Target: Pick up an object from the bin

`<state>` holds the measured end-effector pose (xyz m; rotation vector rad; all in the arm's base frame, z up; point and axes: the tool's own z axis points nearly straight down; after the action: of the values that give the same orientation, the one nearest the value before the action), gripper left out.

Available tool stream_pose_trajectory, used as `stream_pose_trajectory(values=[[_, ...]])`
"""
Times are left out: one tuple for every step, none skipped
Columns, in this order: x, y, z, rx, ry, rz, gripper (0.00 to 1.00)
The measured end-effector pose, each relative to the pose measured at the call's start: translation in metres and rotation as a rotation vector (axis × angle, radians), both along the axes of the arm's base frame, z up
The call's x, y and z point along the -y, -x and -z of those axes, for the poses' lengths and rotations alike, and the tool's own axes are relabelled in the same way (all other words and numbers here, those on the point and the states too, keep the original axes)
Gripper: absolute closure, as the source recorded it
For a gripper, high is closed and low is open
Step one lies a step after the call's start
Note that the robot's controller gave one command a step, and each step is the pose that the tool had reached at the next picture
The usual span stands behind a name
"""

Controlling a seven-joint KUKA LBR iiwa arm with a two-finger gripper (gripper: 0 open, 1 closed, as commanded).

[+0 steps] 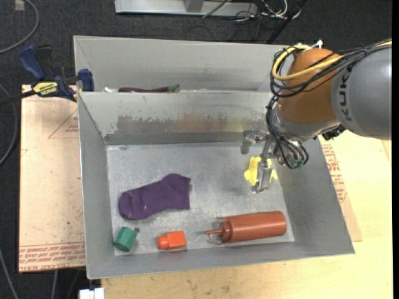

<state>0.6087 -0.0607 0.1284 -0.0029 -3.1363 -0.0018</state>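
My gripper [260, 180] hangs low over the right half of the bin, pointing down at the floor. A small yellow thing [252, 169] lies right against its left side; whether it is gripped I cannot tell. Just below the gripper, a red-brown squeeze bottle [254, 225] lies on its side along the front wall, its nozzle pointing left.
A crumpled purple cloth [156, 197] lies at the left of the bin floor. In front of it sit a small green cylinder [126, 238] and a small orange block [171, 240]. The arm with its orange cover and cables comes in over the right rim.
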Motion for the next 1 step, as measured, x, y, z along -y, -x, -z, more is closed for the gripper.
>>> stream_pose_trajectory(values=[[-0.0001,-0.0014,-0.0049,0.007,0.001,-0.001,0.00]])
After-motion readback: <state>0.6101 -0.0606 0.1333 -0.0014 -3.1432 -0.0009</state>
